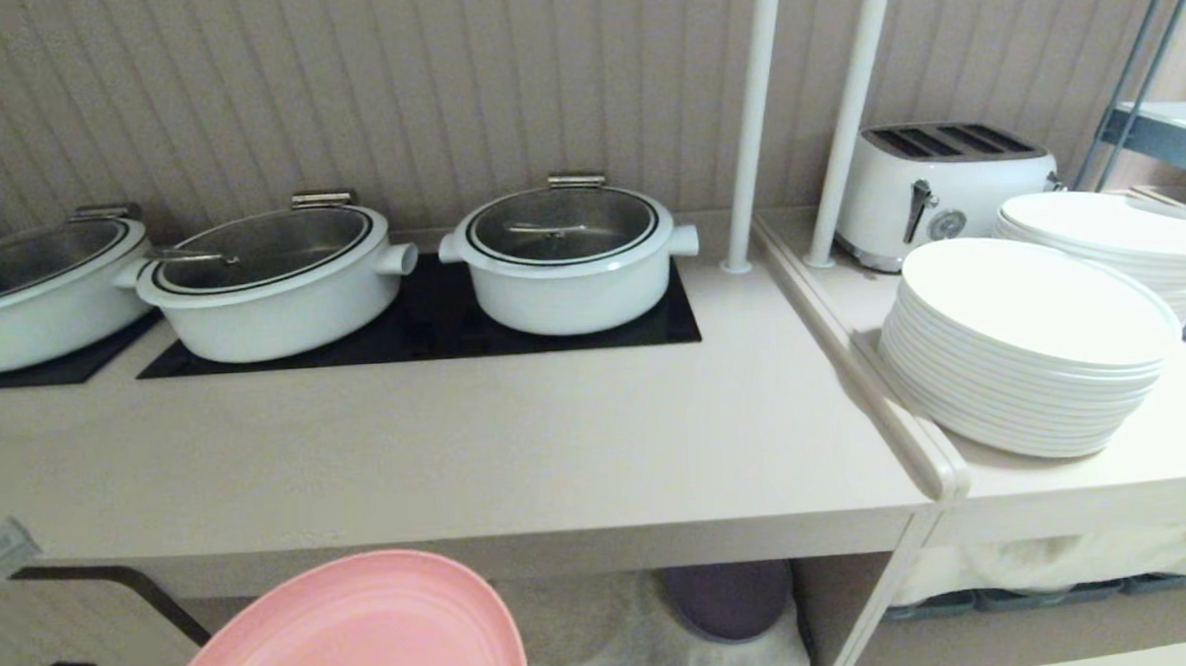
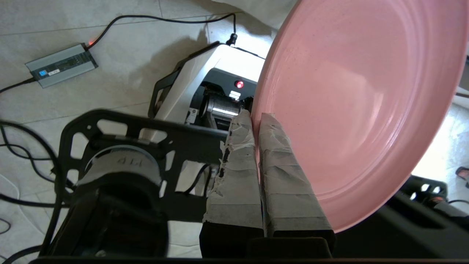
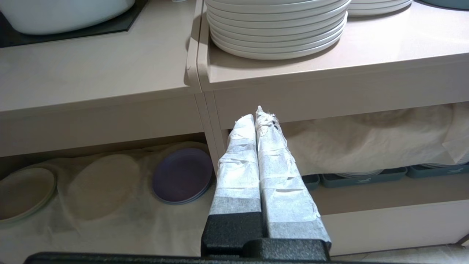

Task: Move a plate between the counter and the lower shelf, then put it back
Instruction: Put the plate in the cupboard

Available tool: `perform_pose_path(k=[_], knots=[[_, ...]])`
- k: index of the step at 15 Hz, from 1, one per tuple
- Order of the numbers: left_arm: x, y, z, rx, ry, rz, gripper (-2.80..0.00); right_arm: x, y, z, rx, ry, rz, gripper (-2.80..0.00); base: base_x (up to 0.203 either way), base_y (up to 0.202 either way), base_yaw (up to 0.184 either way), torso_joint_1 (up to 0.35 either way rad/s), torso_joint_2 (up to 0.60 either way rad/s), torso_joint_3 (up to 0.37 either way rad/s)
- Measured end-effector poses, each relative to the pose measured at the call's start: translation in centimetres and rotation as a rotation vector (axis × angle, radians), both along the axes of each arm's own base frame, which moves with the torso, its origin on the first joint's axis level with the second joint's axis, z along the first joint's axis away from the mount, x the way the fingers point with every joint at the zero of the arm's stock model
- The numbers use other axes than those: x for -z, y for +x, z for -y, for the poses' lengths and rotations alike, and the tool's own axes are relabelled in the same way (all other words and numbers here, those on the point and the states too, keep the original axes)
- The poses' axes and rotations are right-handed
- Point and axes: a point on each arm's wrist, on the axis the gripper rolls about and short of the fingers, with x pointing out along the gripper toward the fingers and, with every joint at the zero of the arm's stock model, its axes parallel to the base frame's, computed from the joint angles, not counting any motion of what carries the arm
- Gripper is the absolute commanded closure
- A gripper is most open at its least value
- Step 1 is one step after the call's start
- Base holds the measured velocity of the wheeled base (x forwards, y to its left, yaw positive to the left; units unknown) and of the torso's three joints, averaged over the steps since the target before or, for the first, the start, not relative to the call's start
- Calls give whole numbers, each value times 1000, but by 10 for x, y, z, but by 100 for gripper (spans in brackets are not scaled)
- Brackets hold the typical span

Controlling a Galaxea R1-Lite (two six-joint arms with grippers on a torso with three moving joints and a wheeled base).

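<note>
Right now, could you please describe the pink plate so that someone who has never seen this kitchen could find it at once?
Start at the long beige counter with the white pots on black hob panels. Just below its front edge, in front of the cloth-lined lower shelf, the left hand is shut on the rim of a round pink plastic plate. It is the only pink plate; the purple plate on the shelf lies untouched.

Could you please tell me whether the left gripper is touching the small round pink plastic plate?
Touching. The left wrist view shows the left gripper with its taped fingers shut on the rim of the small round pink plastic plate.
</note>
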Motion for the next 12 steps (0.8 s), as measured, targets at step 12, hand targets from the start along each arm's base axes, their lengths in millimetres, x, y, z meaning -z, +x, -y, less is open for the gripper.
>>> perform_pose_path(k=[12], knots=[[23, -24, -6, 49, 1, -24, 0, 0, 0, 0, 0, 0, 0, 0, 0, 0, 0, 0, 0, 0]])
